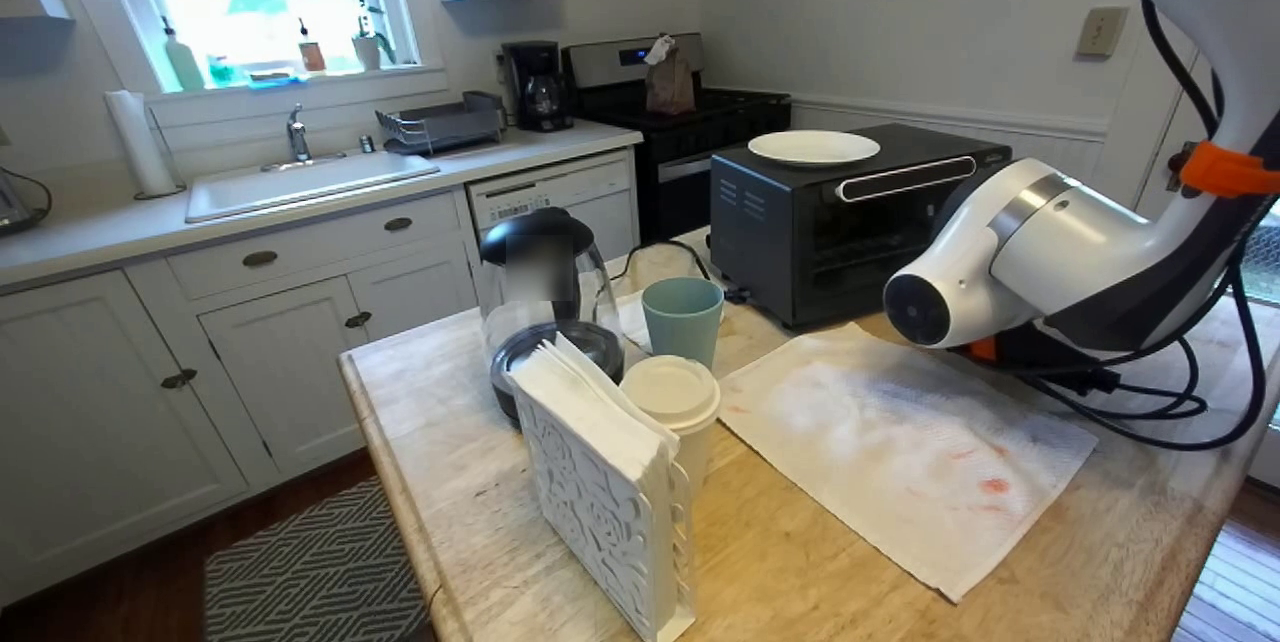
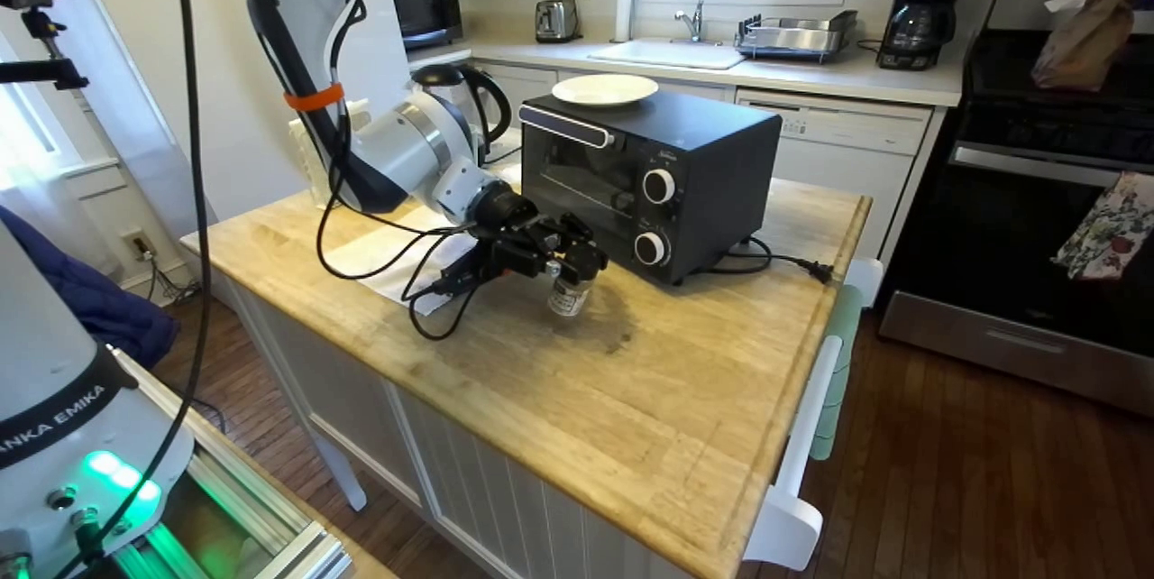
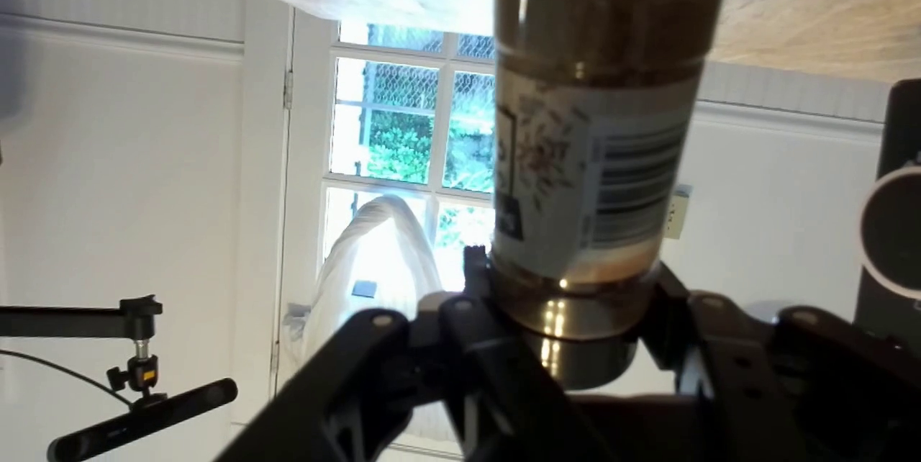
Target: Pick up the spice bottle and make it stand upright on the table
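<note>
The spice bottle (image 2: 570, 298) shows in an exterior view below the gripper (image 2: 581, 261), base down and leaning slightly. My gripper is shut on its black cap end. In the wrist view, which stands upside down, the bottle (image 3: 597, 160) has a white barcode label and a brown base towards the table (image 3: 827, 30). There the gripper's fingers (image 3: 570, 289) press on both sides near the cap. The table (image 2: 685, 408) shows a dark shadow by the bottle; I cannot tell whether the base touches. In an exterior view (image 1: 800, 542) the arm and oven hide the bottle and gripper.
A black toaster oven (image 2: 730, 191) with a white plate (image 2: 604, 90) stands close behind the gripper. A paper towel (image 1: 880, 422) lies by the arm. A teal mug (image 1: 682, 317), lidded cup (image 1: 672, 390), napkin holder (image 1: 600, 502) and kettle (image 1: 600, 272) stand farther along. Loose cables (image 2: 433, 326) hang beside the gripper.
</note>
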Tool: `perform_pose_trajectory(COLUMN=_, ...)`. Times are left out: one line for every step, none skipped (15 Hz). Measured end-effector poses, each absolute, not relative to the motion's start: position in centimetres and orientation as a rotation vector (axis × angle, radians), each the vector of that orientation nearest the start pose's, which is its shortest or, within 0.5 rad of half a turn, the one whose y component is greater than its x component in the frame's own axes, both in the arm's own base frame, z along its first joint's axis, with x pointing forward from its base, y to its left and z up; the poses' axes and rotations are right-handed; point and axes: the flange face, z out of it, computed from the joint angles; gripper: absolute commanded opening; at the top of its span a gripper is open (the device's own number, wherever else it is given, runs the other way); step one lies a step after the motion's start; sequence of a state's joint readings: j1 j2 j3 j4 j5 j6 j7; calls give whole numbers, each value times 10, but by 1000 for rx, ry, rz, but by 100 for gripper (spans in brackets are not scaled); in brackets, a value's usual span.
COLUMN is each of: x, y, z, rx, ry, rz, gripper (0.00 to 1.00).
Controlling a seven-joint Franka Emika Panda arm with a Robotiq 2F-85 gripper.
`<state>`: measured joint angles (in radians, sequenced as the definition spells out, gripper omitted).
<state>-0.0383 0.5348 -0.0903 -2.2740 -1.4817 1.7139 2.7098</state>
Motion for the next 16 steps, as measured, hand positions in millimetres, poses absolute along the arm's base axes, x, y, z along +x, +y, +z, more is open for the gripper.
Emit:
perform_pose_trajectory(x=447, y=-155, z=132, rx=1223, ry=-1299, rz=979, gripper=41)
perform_pose_trajectory(x=448, y=-155, z=131, rx=1222, ry=-1295, rz=979, gripper=75)
perform_pose_trajectory(x=448, y=-154, z=130, rx=1220, ry=-1293, rz=980, gripper=76)
perform_pose_trajectory(x=449, y=-154, z=129, rx=1219, ry=-1291, rz=980, gripper=82)
perform_pose_trajectory(x=449, y=-153, z=129, rx=1217, ry=-1288, rz=981, gripper=88)
perform_pose_trajectory(x=449, y=-153, z=128, rx=1215, ry=-1285, rz=982, gripper=95)
perform_pose_trajectory(x=450, y=-153, z=129, rx=1213, ry=-1283, rz=983, gripper=99)
perform_pose_trajectory(x=450, y=-152, z=129, rx=1211, ry=-1281, rz=984, gripper=100)
perform_pose_trajectory(x=450, y=-152, z=129, rx=1210, ry=-1280, rz=984, gripper=100)
perform_pose_trajectory(x=450, y=-152, z=129, rx=1209, ry=-1279, rz=985, gripper=100)
perform_pose_trajectory(x=450, y=-152, z=129, rx=1208, ry=-1278, rz=986, gripper=100)
perform_pose_trajectory(x=450, y=-151, z=129, rx=1208, ry=-1277, rz=986, gripper=100)
perform_pose_trajectory(x=450, y=-151, z=129, rx=1209, ry=-1278, rz=987, gripper=100)
perform_pose_trajectory(x=451, y=-150, z=130, rx=1210, ry=-1281, rz=987, gripper=100)
perform_pose_trajectory(x=452, y=-149, z=130, rx=1219, ry=-1292, rz=987, gripper=100)
perform_pose_trajectory(x=454, y=-149, z=132, rx=1239, ry=-1309, rz=982, gripper=100)
